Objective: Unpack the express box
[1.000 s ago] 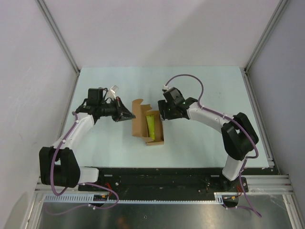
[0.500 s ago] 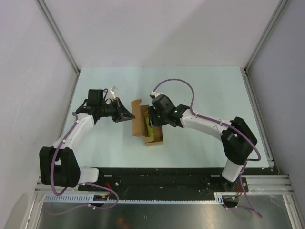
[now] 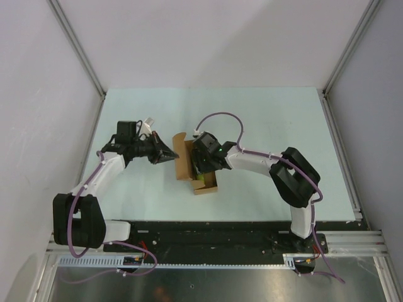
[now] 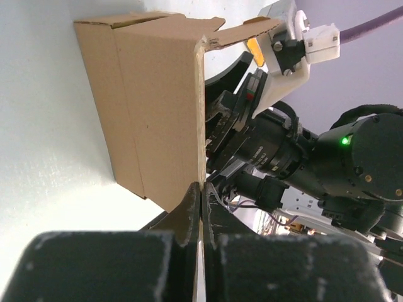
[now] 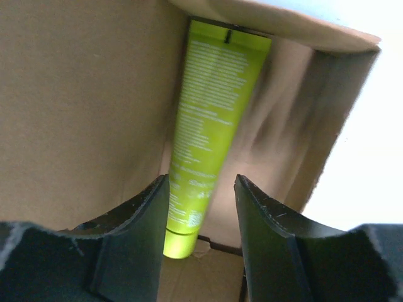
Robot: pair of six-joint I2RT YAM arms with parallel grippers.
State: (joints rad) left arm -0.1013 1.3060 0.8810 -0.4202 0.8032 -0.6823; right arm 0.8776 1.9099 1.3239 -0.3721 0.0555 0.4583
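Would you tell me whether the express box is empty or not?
Not empty: the express box stands open with a yellow-green tube lying inside it.

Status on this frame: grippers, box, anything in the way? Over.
Left gripper shut on box flap edge. Right gripper open, down inside box, straddling green tube, not yet closed. Nothing seen blocking the tube.

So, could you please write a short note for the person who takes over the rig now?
Left gripper: shut on the hinged flap lid of the flat brown cardboard express box, holding it open.
Right gripper: open, inside the box, fingers on both sides of the slim yellow-green tube.
Done: box opened.
Left: close on the tube, lift it out.
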